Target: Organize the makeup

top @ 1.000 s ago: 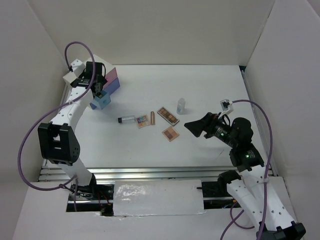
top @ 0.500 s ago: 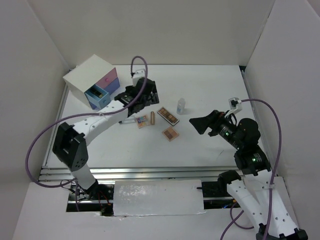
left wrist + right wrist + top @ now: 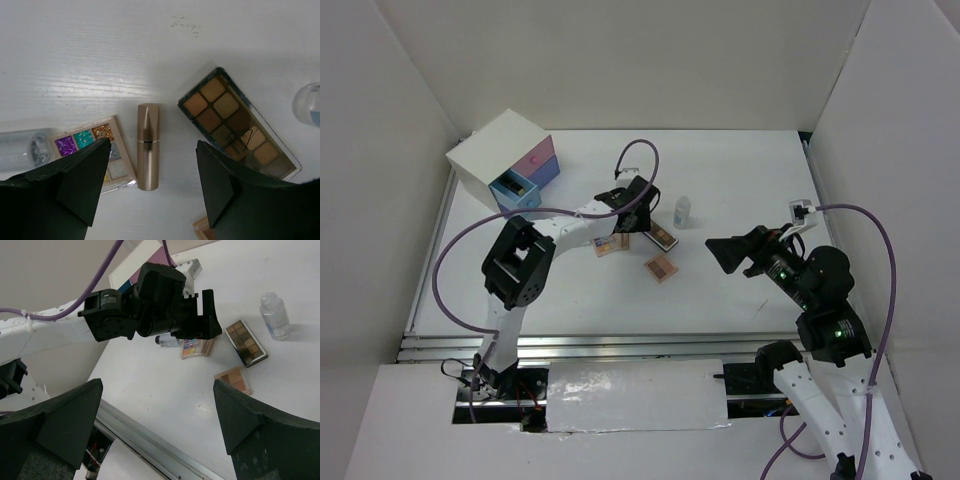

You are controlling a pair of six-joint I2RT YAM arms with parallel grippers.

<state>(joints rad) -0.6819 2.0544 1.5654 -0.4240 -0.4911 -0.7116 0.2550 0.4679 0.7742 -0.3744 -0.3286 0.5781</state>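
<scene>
Hovering over the rose-gold lipstick tube [image 3: 148, 155], the left pincer [image 3: 153, 145] has its fingers spread apart, one on either side of it. The tube lies flat on the tabletop [image 3: 100, 50] at the centre of the wrist view, just beside the multicoloured palette [image 3: 87, 141] on its left, with the brown palette [image 3: 235, 120] to the right. It looks light, rigid and smooth, likely to roll; gripping across its middle seems best. The right pincer [image 3: 718, 255], also spread, hangs empty at centre right overhead.
</scene>
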